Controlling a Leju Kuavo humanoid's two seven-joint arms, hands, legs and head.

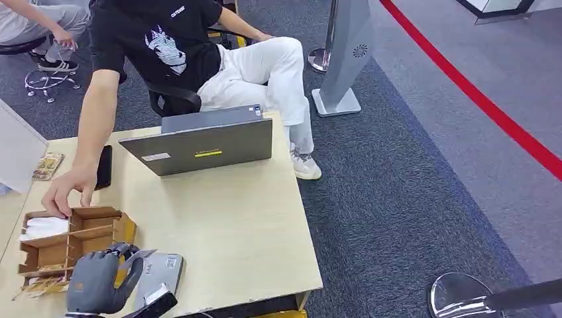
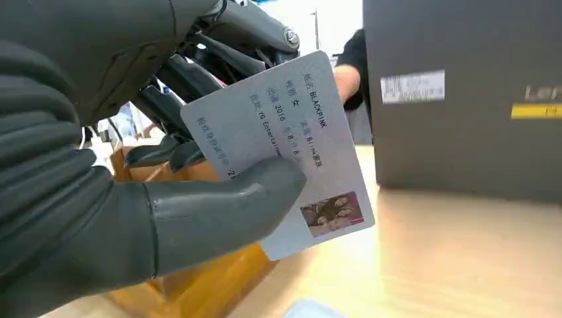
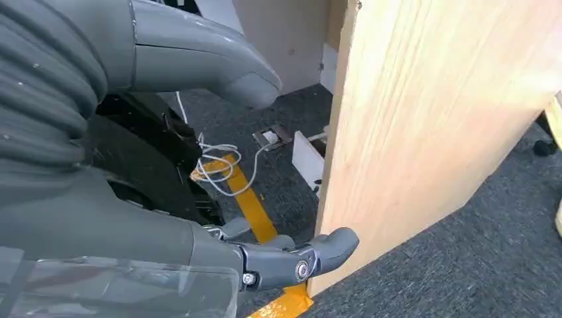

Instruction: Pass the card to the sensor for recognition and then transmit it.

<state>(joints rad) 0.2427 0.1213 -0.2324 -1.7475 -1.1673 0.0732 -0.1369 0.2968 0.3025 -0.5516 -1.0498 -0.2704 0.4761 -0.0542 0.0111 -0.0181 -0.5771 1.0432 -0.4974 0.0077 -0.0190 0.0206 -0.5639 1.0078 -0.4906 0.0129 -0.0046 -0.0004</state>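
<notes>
My left hand (image 1: 99,281) is at the table's near left corner and pinches a white card (image 1: 143,254) between thumb and fingers. In the left wrist view the card (image 2: 291,146) shows printed text and a small photo, and my thumb (image 2: 219,212) lies across its face. The card hangs just above the flat grey sensor (image 1: 162,270) on the table, beside the wooden card box (image 1: 73,235). My right hand (image 3: 132,232) hangs below table level next to the table's wooden side panel (image 3: 411,119), fingers apart and holding nothing.
A seated person rests a hand (image 1: 66,189) on the far rim of the card box. A grey laptop (image 1: 205,142) stands at the table's far side, with a black phone (image 1: 104,165) to its left. Cables and yellow tape (image 3: 248,199) lie on the floor.
</notes>
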